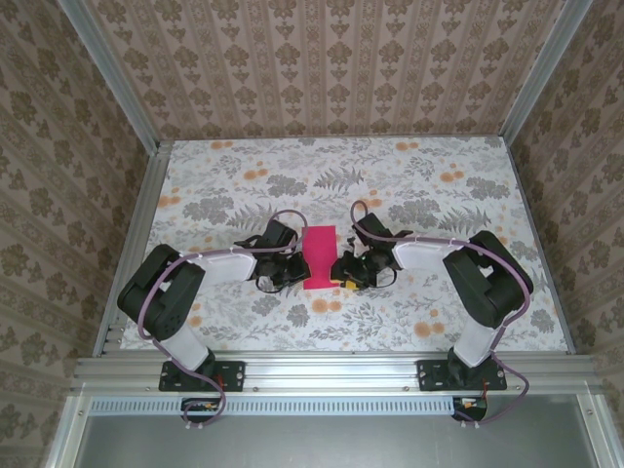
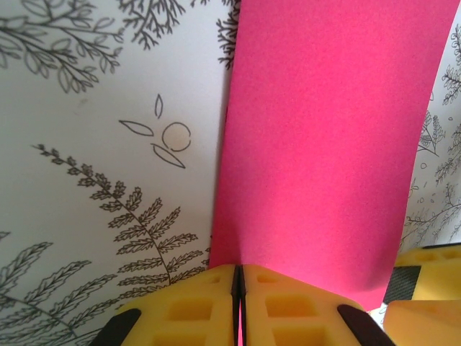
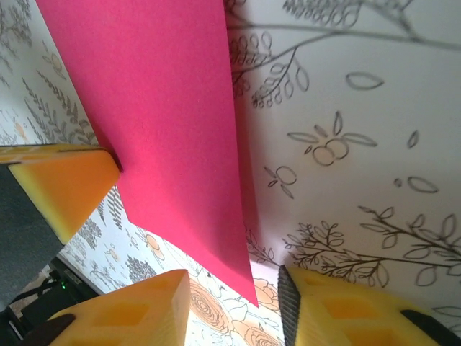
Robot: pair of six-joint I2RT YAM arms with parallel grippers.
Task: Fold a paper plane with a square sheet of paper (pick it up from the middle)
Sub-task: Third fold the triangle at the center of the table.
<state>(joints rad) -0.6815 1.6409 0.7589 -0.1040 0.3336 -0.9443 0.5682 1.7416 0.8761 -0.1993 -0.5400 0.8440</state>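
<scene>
Two end effectors flank the sheet of paper point(image 1: 320, 252) in the top view. The sheet reads as a narrow magenta strip on the floral surface point(image 1: 439, 166). The left end effector point(image 1: 292, 267) is against the sheet's left edge. The right end effector point(image 1: 343, 275) is at the sheet's near right corner.

Left wrist view: the left end effector point(image 2: 238, 285) has its yellow fingers point(image 2: 187, 306) pressed together, with the sheet's point(image 2: 324, 144) left edge at their tips. Another yellow finger point(image 2: 432, 261) sits just beside the sheet's near right corner.

Right wrist view: the right end effector point(image 3: 234, 281) has its fingers point(image 3: 137, 310) spread, gripping nothing. The sheet's point(image 3: 158, 108) pointed corner lies in the gap. A yellow pad point(image 3: 65, 180) touches the sheet's opposite edge.
</scene>
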